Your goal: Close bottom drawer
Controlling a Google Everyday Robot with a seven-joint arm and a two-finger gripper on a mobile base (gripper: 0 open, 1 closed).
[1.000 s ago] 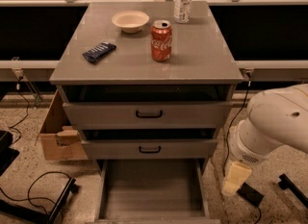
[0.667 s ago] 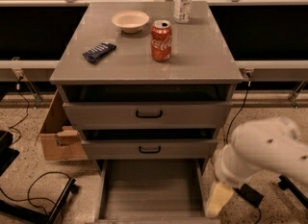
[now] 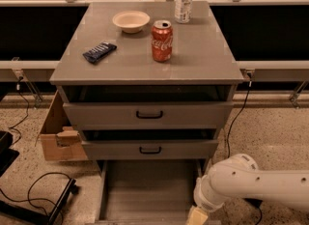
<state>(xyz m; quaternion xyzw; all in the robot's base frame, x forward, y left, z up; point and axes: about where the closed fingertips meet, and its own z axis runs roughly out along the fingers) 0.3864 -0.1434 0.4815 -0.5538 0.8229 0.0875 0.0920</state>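
Camera view: the grey flat-fronted bottom drawer (image 3: 147, 189) stands pulled far out beneath the grey bench (image 3: 203, 50). The white arm (image 3: 260, 185) sets its cream tool (image 3: 197, 216) low at the drawer's right front corner, presumably to push it shut. Whether the tool is released or clenched cannot be told.

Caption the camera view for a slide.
The gripper hangs low beside the front corner of the pulled-out bottom drawer.
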